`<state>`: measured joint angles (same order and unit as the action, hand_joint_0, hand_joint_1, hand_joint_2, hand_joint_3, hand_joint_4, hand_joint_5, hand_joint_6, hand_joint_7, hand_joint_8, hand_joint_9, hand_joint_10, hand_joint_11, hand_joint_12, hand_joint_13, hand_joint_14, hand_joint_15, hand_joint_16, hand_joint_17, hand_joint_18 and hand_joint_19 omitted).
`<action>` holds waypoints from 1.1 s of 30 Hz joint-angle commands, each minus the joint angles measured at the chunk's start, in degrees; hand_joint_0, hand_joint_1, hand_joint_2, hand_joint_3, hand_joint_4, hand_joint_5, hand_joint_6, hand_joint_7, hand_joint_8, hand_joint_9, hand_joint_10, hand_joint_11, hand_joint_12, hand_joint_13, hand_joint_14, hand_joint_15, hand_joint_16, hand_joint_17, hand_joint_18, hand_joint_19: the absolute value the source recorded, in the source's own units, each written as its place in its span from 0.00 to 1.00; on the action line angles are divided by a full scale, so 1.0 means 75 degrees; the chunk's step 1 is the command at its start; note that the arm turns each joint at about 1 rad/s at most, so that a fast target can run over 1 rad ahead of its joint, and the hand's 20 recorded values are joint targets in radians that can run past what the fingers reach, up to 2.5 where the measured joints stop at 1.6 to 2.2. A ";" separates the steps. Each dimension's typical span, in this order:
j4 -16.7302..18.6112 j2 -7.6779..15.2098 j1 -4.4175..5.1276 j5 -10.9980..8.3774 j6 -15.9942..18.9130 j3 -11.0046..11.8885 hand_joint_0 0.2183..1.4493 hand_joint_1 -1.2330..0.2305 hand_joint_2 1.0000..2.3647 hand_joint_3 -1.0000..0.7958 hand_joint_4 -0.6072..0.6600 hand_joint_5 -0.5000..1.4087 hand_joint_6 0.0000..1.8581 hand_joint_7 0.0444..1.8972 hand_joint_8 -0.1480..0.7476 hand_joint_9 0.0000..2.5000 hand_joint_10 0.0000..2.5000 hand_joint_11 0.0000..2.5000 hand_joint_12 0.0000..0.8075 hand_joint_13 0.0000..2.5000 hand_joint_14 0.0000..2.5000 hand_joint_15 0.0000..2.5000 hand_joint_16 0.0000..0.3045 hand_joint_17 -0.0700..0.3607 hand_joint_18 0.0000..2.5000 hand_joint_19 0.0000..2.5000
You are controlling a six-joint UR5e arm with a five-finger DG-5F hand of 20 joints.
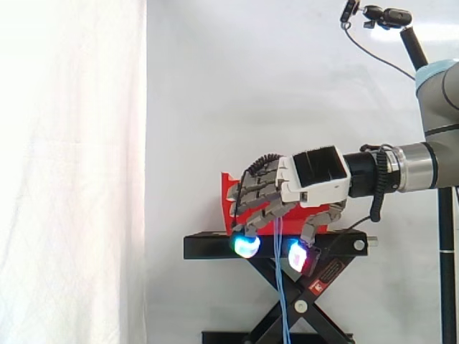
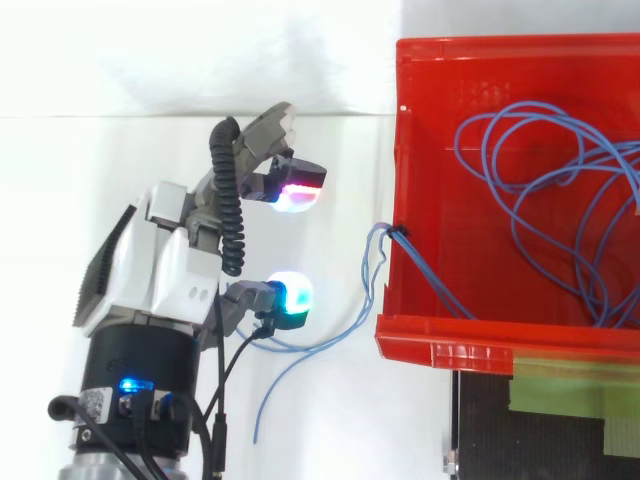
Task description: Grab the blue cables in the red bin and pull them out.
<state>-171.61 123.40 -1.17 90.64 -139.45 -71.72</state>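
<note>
Hand (image 1: 319, 179) held level, fingers curled downward but open near blue cables (image 1: 282, 287) hanging beneath it, red bin (image 2: 470, 340) just beside.

- Side view: camera beside the work, about level with the black stand (image 1: 208, 246). It faces across the stand toward the pale wall (image 1: 72, 179), and the arm enters from the right edge. It is set back enough to take in the stand's scissor legs.
- Top view: camera overhead, looking down, closer in. The red bin (image 2: 440, 340) is cropped at the right edge, and the arm enters from bottom left.
- Shared by both: robot hand (image 1: 315, 175), red bin, blue cables (image 2: 540, 190), stand top.
</note>
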 commanded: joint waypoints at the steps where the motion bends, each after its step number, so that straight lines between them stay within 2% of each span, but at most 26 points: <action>1: 0.0065 0.0000 -0.0043 0.0020 -0.0010 0.0000 0.38 0.14 0.00 0.00 0.51 0.62 0.00 0.38 0.44 0.22 0.00 0.12 0.46 0.16 0.00 0.09 0.16 0.42 0.14 0.13; 6: 0.0124 0.0000 -0.0078 0.0090 -0.0115 0.0000 0.39 0.13 0.00 0.00 0.51 0.59 0.00 0.37 0.43 0.22 0.00 0.12 0.46 0.16 0.00 0.09 0.16 0.42 0.14 0.13; 11: 0.0170 0.0164 -0.0101 0.0149 -0.0185 -0.0070 0.39 0.13 0.00 0.00 0.51 0.59 0.00 0.36 0.43 0.22 0.00 0.12 0.46 0.16 0.00 0.09 0.16 0.42 0.14 0.13; 19: 0.0170 0.0164 -0.0160 0.0266 -0.0185 -0.0059 0.39 0.14 0.00 0.00 0.51 0.59 0.00 0.36 0.43 0.22 0.00 0.12 0.45 0.16 0.00 0.09 0.16 0.42 0.14 0.13; 24: 0.0182 0.0164 -0.0242 0.0348 -0.0185 -0.0059 0.39 0.14 0.00 0.00 0.51 0.60 0.00 0.37 0.43 0.22 0.00 0.12 0.46 0.16 0.00 0.10 0.16 0.42 0.14 0.13; 25: 0.0170 0.0152 -0.0324 0.0454 -0.0185 -0.0059 0.39 0.14 0.00 0.00 0.50 0.60 0.00 0.37 0.43 0.22 0.00 0.12 0.45 0.16 0.00 0.09 0.16 0.42 0.14 0.13; 27: 0.0182 0.0152 -0.0359 0.0500 -0.0197 -0.0059 0.39 0.14 0.00 0.00 0.51 0.60 0.00 0.37 0.43 0.22 0.00 0.12 0.46 0.16 0.00 0.09 0.16 0.42 0.14 0.13; 33: 0.0112 0.0152 -0.0523 0.0641 -0.0291 0.0187 0.38 0.14 0.00 0.00 0.51 0.60 0.00 0.38 0.44 0.23 0.01 0.15 0.46 0.20 0.00 0.14 0.16 0.42 0.16 0.15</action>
<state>-170.46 124.55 -4.55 94.88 -141.30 -71.25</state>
